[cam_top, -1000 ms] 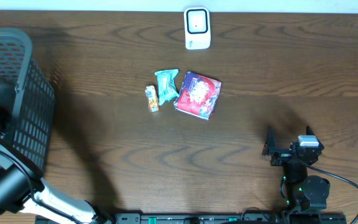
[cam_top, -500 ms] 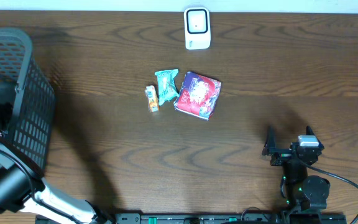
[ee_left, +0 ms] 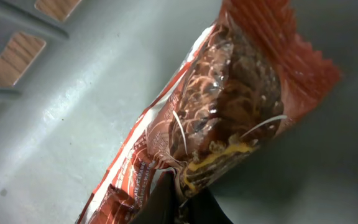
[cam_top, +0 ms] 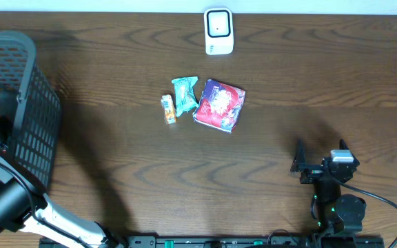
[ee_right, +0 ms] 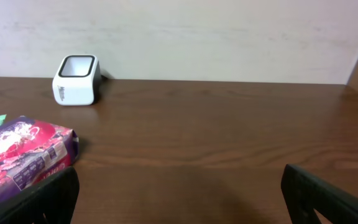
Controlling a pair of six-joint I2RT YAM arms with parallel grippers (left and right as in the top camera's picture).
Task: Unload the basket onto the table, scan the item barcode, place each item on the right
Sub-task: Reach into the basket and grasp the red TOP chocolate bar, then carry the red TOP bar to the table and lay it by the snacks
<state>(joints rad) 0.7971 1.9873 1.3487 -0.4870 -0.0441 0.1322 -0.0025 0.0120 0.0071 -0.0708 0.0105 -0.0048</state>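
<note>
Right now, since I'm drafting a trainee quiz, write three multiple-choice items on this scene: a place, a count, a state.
1. Where is the scanner? A) in the basket B) at the table's far edge C) at its near edge
2. How many packets lie mid-table? A) two B) three C) five
3. The left gripper is: A) wide open B) half open, empty C) shut on a red packet

B, it stands beyond the packets; B, orange packet, teal packet, purple packet; C, it pinches that packet inside the basket.
</note>
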